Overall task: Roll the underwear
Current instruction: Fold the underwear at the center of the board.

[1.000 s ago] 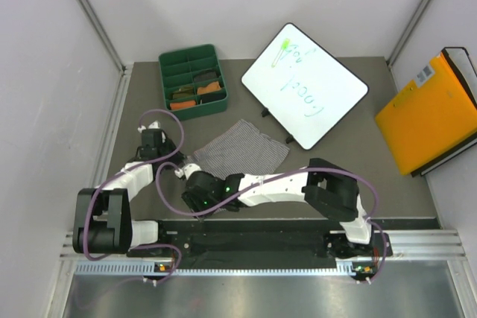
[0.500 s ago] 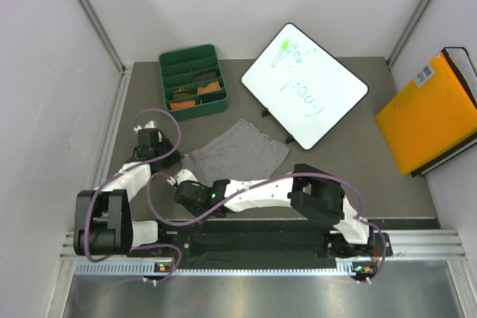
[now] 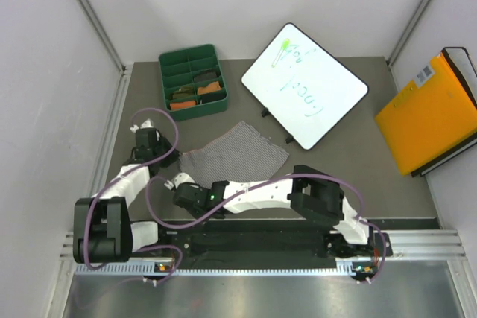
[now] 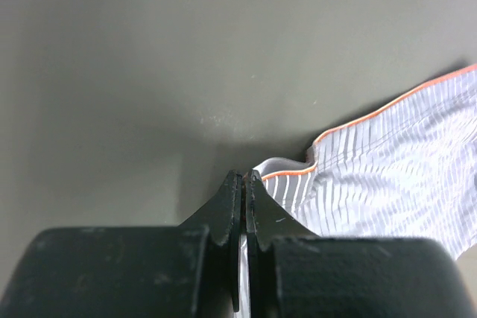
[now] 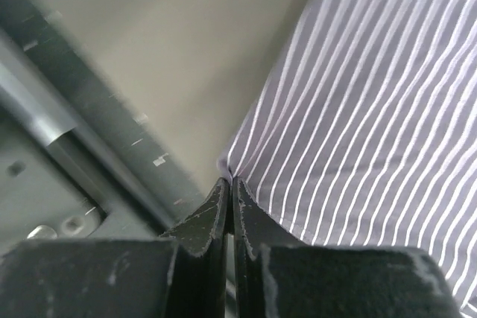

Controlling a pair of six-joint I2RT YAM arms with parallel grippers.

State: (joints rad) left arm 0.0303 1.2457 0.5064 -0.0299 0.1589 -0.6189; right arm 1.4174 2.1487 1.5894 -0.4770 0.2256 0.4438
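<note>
Top: striped briefs (image 3: 238, 156) lie spread on the surface (image 3: 350, 161) just below the tray (image 3: 162, 80), with left claw (image 3: 160, 154) and right claw (image 3: 177, 179) both at the left near edge, probably to start the roll there. Left wrist: claw clamped on the orange-trimmed corner. Right wrist: claw clamped on the striped hem, likely sharing the pull.

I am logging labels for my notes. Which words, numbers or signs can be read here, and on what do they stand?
Whiteboard: green handwriting, two scribbled lines, not legible.
Orange folder: barcode label, too small to read.
No other text shows.
</note>
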